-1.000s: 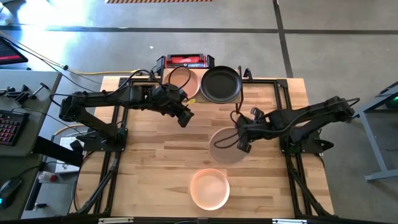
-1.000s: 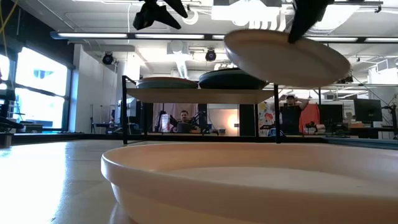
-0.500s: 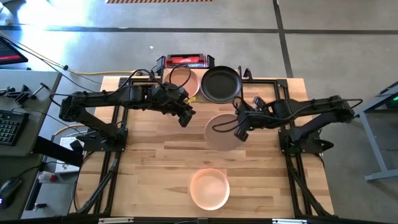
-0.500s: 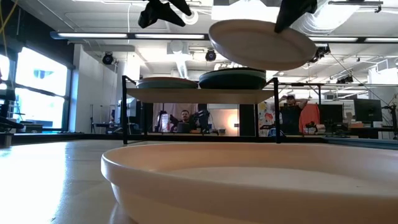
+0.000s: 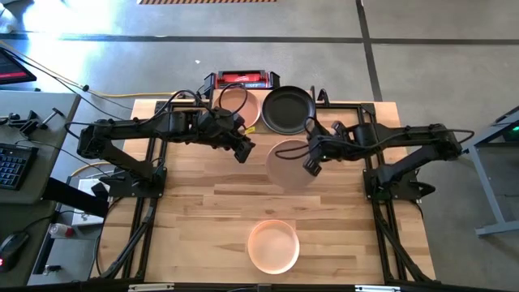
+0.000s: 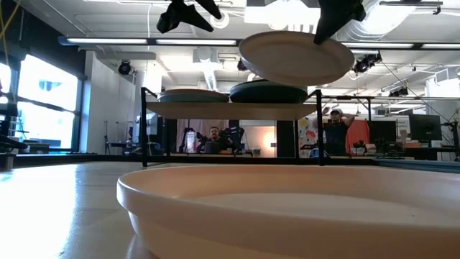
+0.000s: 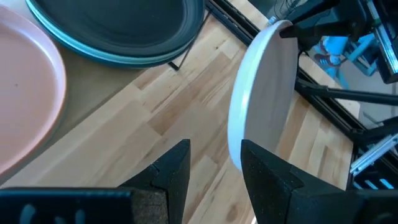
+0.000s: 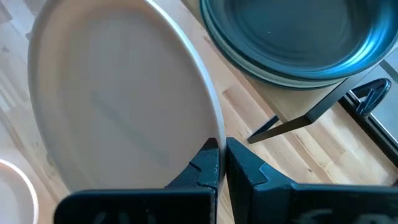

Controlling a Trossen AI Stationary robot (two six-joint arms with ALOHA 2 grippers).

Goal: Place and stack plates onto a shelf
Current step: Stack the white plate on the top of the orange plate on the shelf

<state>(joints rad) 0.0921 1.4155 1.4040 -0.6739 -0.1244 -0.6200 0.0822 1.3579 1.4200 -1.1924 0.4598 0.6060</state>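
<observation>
My right gripper (image 5: 309,165) is shut on a beige plate (image 5: 288,165) in the air just in front of the shelf (image 6: 230,110). In the low view the plate (image 6: 295,56) hangs higher than the shelf's top. On the shelf a peach-pink plate (image 5: 239,105) tops the left stack and a black plate (image 5: 286,109) lies on a pale green one (image 8: 273,71) on the right. Another peach-pink plate (image 5: 273,246) rests flat near the table's near edge. My left gripper (image 5: 242,152) is open and empty in front of the shelf's left half. My right gripper pinches the beige plate's rim (image 8: 211,124) between its two fingers, on the side toward the table's right. The fingers (image 8: 245,168) come from the table's right. The plate is lifted clear, close to level, tilted a little in the low view.
A red-and-black device (image 5: 241,79) sits behind the shelf at the far edge. Black frame rails (image 5: 369,122) run along the table's sides. Bare wood (image 5: 203,211) lies between the arms and the near plate. People show in the room beyond the table.
My right gripper has carried the beige plate toward the table's far edge and a little left, from mid-table up to the shelf's right half. The plate stayed lifted and now sits flatter.
</observation>
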